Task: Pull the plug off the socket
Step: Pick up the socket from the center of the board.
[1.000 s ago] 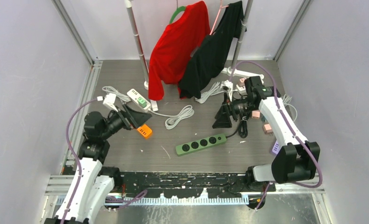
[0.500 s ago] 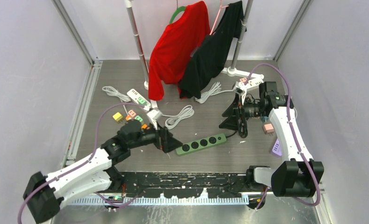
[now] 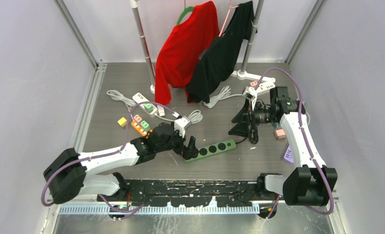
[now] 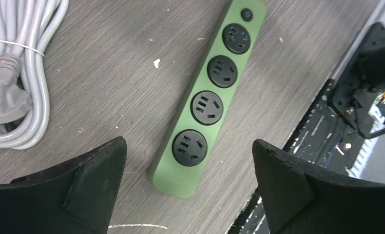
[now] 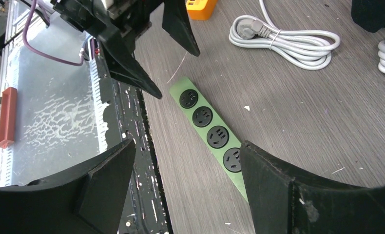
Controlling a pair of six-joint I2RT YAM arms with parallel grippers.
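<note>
The left claw is open wide and holds nothing. Its two black fingers stand far apart, one on each side of the near end of the green socket strip. The claw sits low over that end, but I cannot tell if it touches the strip. The strip lies flat on the gray tabletop, close to the front edge. It has four round black sockets in a row, all facing up, and a small black button at the far end. A black cord runs off from the strip's other end, on the right side of the tabletop. The right claw hangs up in the air just over that cord. It is open too, with nothing between its fingers, and its camera looks down at the strip. I cannot tell which plug is the one to pull. A gray cord is tied in a loop, with its own plug loose on the tabletop, a bit away from the strip. Farther back are an orange block, a white socket strip, a red shirt and a black shirt on hangers.
</note>
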